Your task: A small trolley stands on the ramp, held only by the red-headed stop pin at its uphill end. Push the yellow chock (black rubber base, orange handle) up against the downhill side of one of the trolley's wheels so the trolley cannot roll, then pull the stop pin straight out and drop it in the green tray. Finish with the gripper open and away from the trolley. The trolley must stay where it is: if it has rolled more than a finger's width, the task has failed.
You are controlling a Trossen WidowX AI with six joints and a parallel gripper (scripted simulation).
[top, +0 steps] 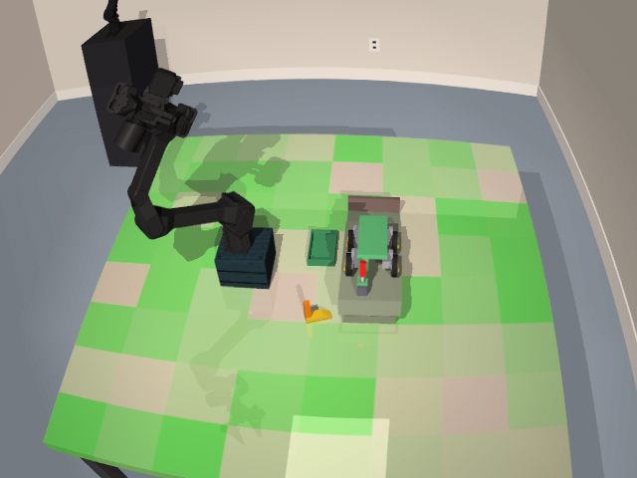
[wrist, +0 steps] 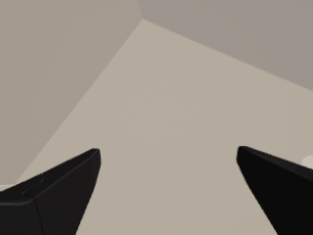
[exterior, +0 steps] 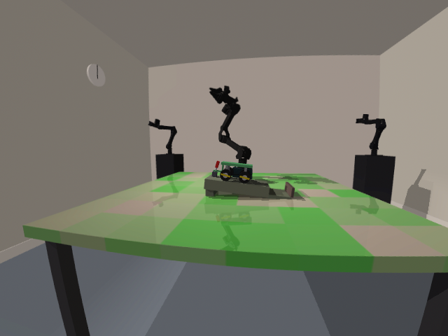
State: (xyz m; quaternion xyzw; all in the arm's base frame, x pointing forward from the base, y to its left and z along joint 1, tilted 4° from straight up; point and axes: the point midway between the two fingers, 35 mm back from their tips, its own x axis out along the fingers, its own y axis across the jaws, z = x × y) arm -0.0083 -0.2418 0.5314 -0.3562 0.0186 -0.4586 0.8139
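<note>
The trolley [top: 372, 236] [exterior: 236, 164], with a green top and black wheels, stands on the grey ramp [top: 370, 307] [exterior: 236, 187]. The red-headed stop pin [top: 362, 268] [exterior: 217, 164] stands upright at the trolley's uphill end. The yellow chock [top: 320, 315] with its orange handle lies on the table, left of the ramp's uphill end in the top view. The green tray [top: 321, 261] is empty, left of the ramp. My gripper [top: 153, 109] [exterior: 213, 92] [wrist: 168, 154] is open and empty, raised high and far from them all. Chock and tray are hidden in the exterior view.
A brown end board [top: 373, 203] [exterior: 289, 189] stands at the ramp's downhill end. My arm's dark base block [top: 245, 270] is left of the tray. Two other arms on black pedestals [exterior: 169, 166] [exterior: 374, 177] stand beyond the table [top: 272, 350] [exterior: 289, 242].
</note>
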